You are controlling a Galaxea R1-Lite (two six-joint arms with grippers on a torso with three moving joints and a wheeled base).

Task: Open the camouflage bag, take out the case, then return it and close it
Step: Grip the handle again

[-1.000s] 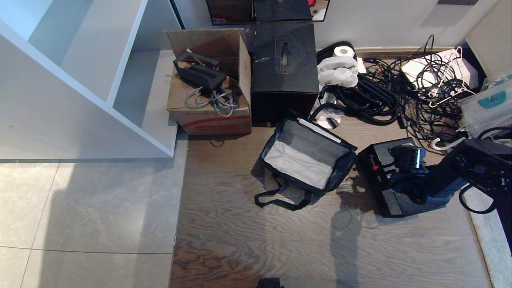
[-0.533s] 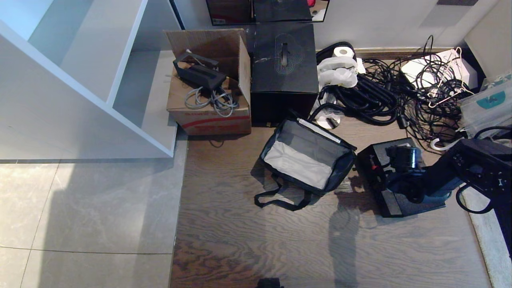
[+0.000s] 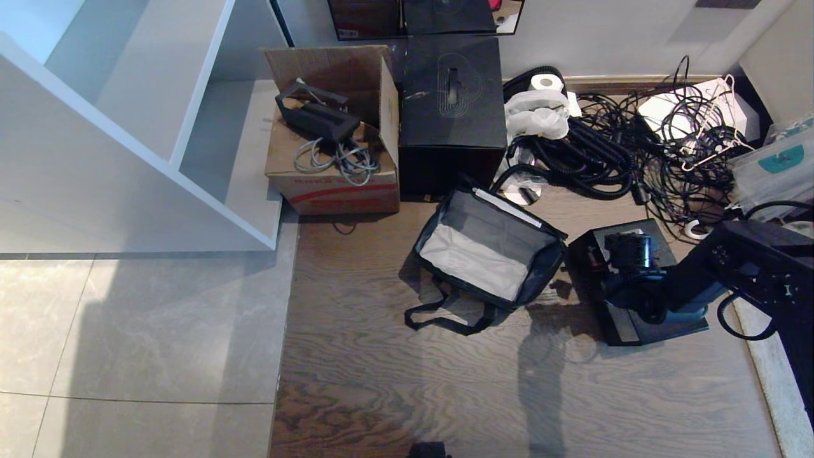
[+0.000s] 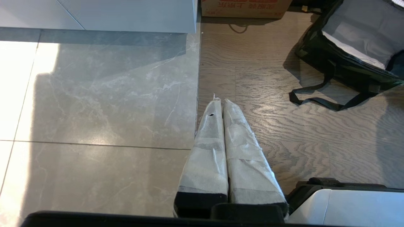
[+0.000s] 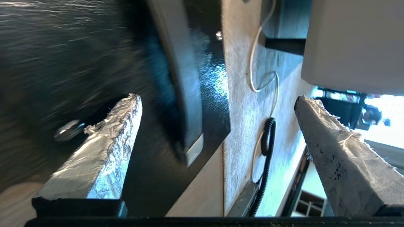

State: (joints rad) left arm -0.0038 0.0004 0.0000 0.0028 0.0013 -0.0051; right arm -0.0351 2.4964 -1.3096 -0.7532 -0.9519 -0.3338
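Your camouflage bag [image 3: 489, 257] lies unzipped on the wood floor, grey lining showing, strap handles trailing. The flat black case [image 3: 636, 289] sits just beside it. Your right gripper [image 5: 217, 113] hangs over the case with fingers spread wide, gripping nothing. Your left gripper [image 4: 222, 102] is parked, fingers pressed together.
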